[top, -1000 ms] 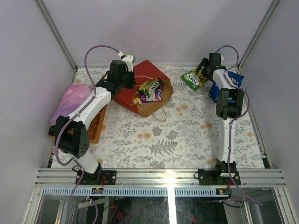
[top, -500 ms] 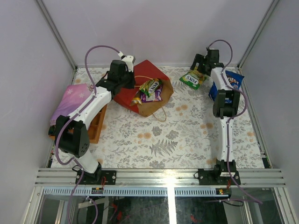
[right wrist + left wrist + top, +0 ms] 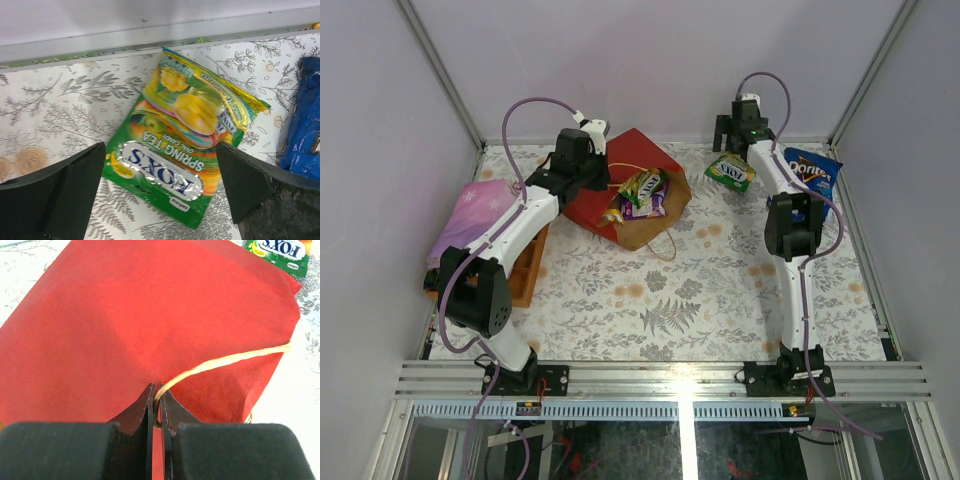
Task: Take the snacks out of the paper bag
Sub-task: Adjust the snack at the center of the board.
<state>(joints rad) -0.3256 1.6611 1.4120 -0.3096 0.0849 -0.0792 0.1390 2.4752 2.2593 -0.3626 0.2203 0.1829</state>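
The red paper bag (image 3: 632, 160) lies on its side at the back, its brown mouth (image 3: 655, 228) facing front right. A green-yellow Fox's packet (image 3: 642, 186) and a purple packet (image 3: 645, 208) show in the mouth. My left gripper (image 3: 604, 168) is shut on the bag's thin twine handle (image 3: 225, 360), with the red paper (image 3: 150, 315) just under its tips (image 3: 156, 392). My right gripper (image 3: 731, 150) is open and empty above a green Fox's Spring Tea packet (image 3: 185, 130), which lies flat on the table (image 3: 732, 171). The blue Doritos bag (image 3: 810, 170) lies to its right.
A pink-purple cloth (image 3: 470, 215) lies over an orange-brown wooden tray (image 3: 525, 265) at the left. The back wall and its metal rail (image 3: 150, 37) are close behind the right gripper. The Doritos bag's edge (image 3: 305, 125) is beside the right finger.
My right arm has swung left and toward the back wall, off the Doritos bag, and now hangs over the green packet. The left arm and the paper bag have not moved.
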